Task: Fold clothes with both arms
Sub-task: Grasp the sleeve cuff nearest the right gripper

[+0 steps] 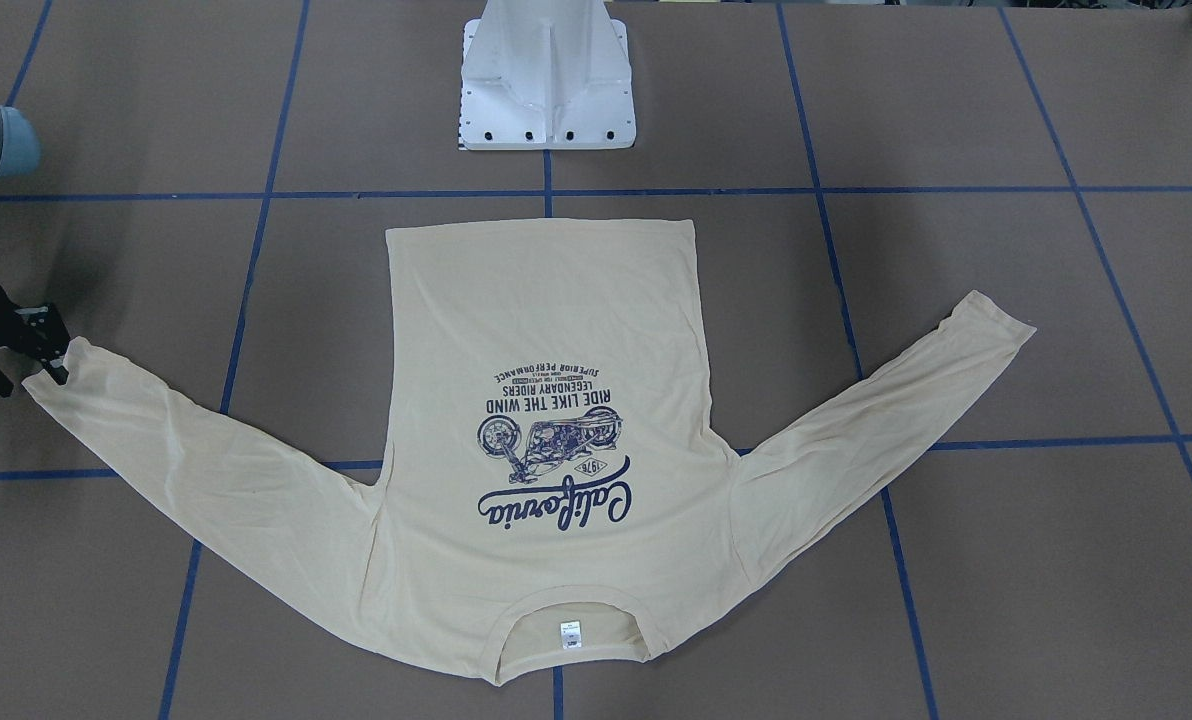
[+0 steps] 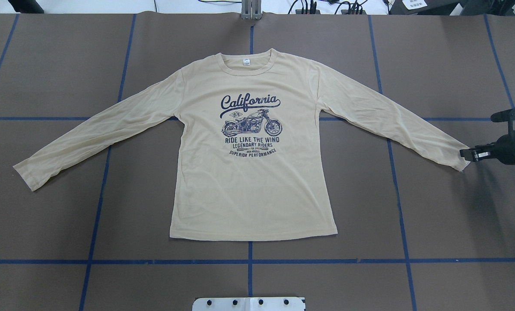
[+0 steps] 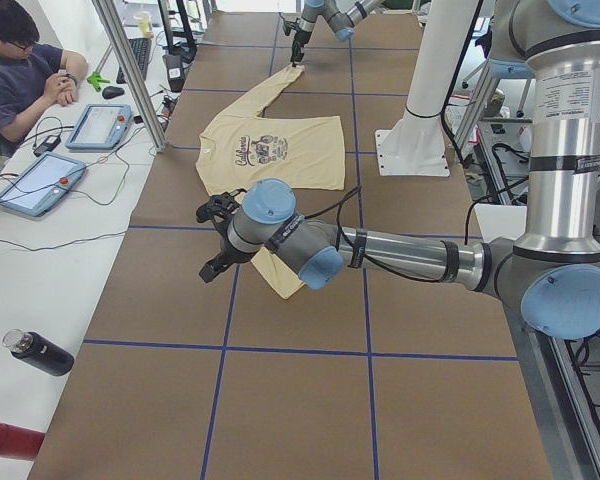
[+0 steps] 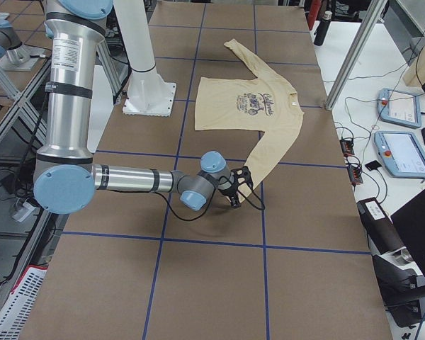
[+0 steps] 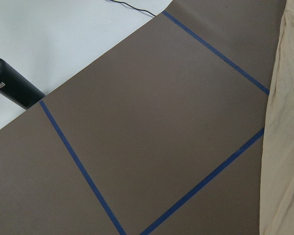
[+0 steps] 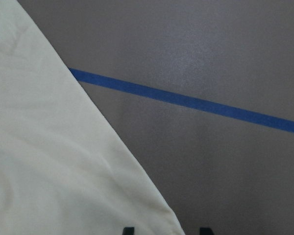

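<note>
Brown taped table [image 2: 46, 216], T-shirt [image 2: 249, 190] flat, right hand [image 2: 468, 153] apparently open astride one cuff [image 2: 456, 156], left hand [image 3: 208, 242] near other sleeve [image 2: 89, 134], grip unclear.

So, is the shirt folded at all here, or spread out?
Spread out flat, print up. The T-shirt lies unfolded, both sleeves stretched sideways; the right pincer sits at one cuff.

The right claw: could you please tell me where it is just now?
In the overhead view the right claw sits at the far right, its tips at the cuff of the T-shirt sleeve stretched out on that side.
</note>
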Robot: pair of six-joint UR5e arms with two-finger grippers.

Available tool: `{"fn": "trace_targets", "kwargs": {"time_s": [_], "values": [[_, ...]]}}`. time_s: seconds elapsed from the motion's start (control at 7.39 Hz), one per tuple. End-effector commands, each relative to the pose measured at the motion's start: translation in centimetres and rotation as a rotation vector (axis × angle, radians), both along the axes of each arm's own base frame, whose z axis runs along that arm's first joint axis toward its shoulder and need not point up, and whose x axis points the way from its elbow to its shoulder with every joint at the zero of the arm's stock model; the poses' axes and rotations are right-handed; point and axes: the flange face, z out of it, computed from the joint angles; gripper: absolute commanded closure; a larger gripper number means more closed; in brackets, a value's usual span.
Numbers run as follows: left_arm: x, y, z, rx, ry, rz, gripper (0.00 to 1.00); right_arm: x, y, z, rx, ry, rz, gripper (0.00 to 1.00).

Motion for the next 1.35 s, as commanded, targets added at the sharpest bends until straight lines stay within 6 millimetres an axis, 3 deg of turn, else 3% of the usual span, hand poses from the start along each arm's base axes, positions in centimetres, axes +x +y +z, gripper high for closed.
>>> {"fn": "trace_targets", "kwargs": {"time_s": [0.0,0.14,0.27,0.54,0.68,0.81,0.95,1.08,1.22], "values": [[0.0,0.0,0.0,0.0,0.0,0.0,0.0,0.2,0.3,0.6,-0.01,0.008,0.0,0.54],[0.0,0.0,0.0,0.0,0.0,0.0,0.0,0.2,0.3,0.6,-0.009,0.009,-0.001,0.65],[0.0,0.0,0.0,0.0,0.0,0.0,0.0,0.2,0.3,0.5,-0.008,0.008,0.001,1.0],[0.0,0.1,0.0,-0.001,0.002,0.0,0.0,-0.1,0.0,-0.6,0.004,-0.012,-0.007,1.0],[0.0,0.1,0.0,-0.001,0.001,-0.001,0.0,-0.3,-0.3,-3.6,0.018,-0.032,-0.012,1.0],[0.0,0.1,0.0,-0.001,0.002,0.0,0.0,1.3,-1.3,-8.5,-0.004,-0.032,0.017,1.0],[0.0,0.1,0.1,-0.003,0.002,0.0,0.0,2.2,-2.0,-16.0,-0.006,-0.033,0.04,1.0],[0.0,0.1,0.0,-0.001,0.002,0.0,0.0,1.4,-3.3,-22.0,-0.001,-0.05,0.056,1.0],[0.0,0.1,0.0,-0.002,0.002,-0.001,0.0,-0.5,-6.1,-27.8,-0.025,-0.121,0.121,1.0]]}}
